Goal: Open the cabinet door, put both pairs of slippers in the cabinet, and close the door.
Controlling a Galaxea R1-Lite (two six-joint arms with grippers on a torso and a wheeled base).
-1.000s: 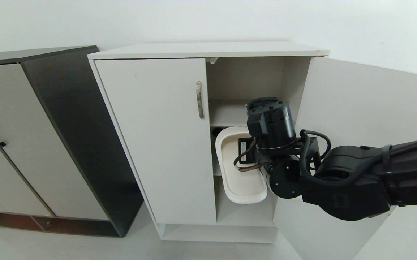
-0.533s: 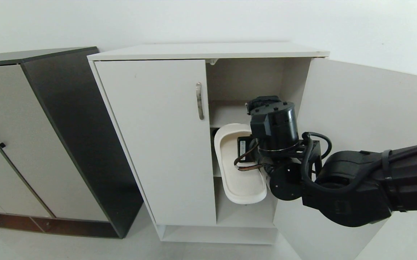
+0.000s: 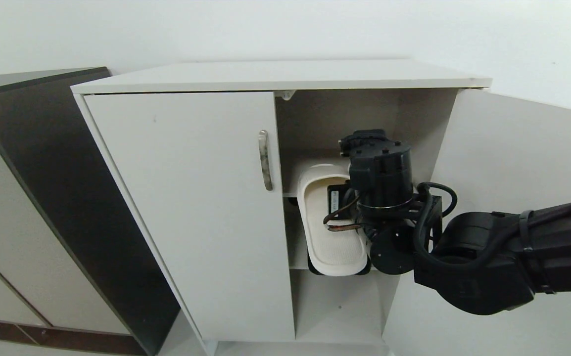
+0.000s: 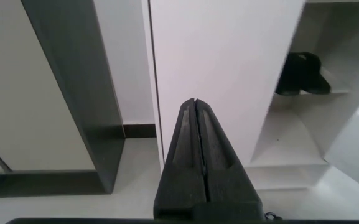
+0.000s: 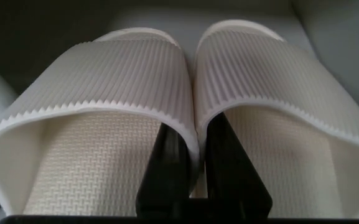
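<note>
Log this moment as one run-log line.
right door open | right pincer shut on white slippers, in cabinet opening | black slippers on shelf | left pincer shut, empty, facing left door

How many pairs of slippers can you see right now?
2. The white pair is held by the right gripper at the open cabinet; the black pair lies on a shelf inside, partly hidden.
</note>
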